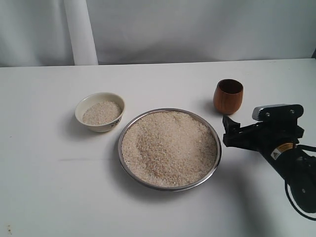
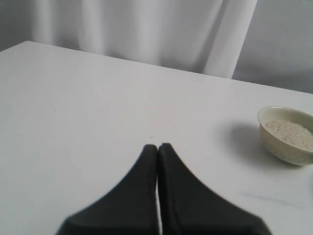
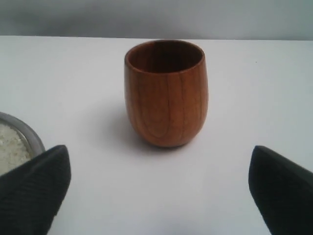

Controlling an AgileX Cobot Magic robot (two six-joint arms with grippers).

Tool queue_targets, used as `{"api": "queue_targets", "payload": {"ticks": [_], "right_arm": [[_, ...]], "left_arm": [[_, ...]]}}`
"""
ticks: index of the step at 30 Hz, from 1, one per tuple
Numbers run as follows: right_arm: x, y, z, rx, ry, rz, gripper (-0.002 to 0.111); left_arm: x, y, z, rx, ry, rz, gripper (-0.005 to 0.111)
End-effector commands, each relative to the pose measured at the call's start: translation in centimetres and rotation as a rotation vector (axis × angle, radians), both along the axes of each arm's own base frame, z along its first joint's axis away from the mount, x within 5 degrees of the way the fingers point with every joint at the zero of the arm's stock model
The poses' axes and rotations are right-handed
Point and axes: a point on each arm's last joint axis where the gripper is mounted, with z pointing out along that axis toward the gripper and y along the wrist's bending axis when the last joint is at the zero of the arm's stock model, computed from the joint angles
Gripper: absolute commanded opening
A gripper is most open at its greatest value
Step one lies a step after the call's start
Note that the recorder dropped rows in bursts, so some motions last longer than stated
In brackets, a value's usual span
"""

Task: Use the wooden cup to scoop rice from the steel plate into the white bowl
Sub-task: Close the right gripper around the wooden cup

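Rice (image 1: 101, 112) lies in your small white bowl (image 1: 103, 127) at the left of the table (image 1: 49, 187), filling it partway. Your left gripper (image 2: 157, 147) shows only in its own wrist view, over bare table with that bowl in sight, its jaws pressed together. Just right of the bowl and a little nearer, the wide steel plate (image 1: 120, 147) carries a broad heap of grains almost to its rim. Further right and farther back, the wooden cup (image 1: 228, 96) stands upright, apart from the plate. Your right gripper (image 1: 226, 131) hangs on the near side of the cup, beside the plate's right edge. Its jaws are spread wide, clear of the cup.
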Motion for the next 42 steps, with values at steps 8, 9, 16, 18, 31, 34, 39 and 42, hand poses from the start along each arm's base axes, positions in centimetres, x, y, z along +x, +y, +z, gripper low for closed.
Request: {"api": "queue_targets", "payload": {"ticks": [8,9,16,18,31,34,39,42], "right_arm": [[2.1,0.3,1.2,0.029,-0.091,-0.027,0.09],[2.1,0.3,1.2,0.029,-0.091,-0.031,0.09],[3.7,0.9,1.4,0.026,-0.059,-0.005,0.095],[4.0,1.0,1.6,0.029,-0.068,-0.01,0.097],[5.8,1.0,-0.4,0.032,-0.074,-0.065,0.098],[6.4,1.1,-0.9,0.033,-0.077,-0.065,0.098],[7.3,1.3,-2.0,0.032,-0.068,-0.073,0.098],[7.7,1.4,-2.5,0.033,-0.071,-0.073,0.098]], "left_arm": [[0.1,0.0,0.0,-0.006,0.001,-0.002,0.0],[0.1,0.0,0.0,-0.006,0.001,-0.002,0.0],[0.1,0.0,0.0,-0.006,0.001,-0.002,0.0],[0.1,0.0,0.0,-0.006,0.001,-0.002,0.0],[0.1,0.0,0.0,-0.006,0.001,-0.002,0.0],[0.1,0.0,0.0,-0.006,0.001,-0.002,0.0],[0.1,0.0,0.0,-0.006,0.001,-0.002,0.0],[0.1,0.0,0.0,-0.006,0.001,-0.002,0.0]]}}
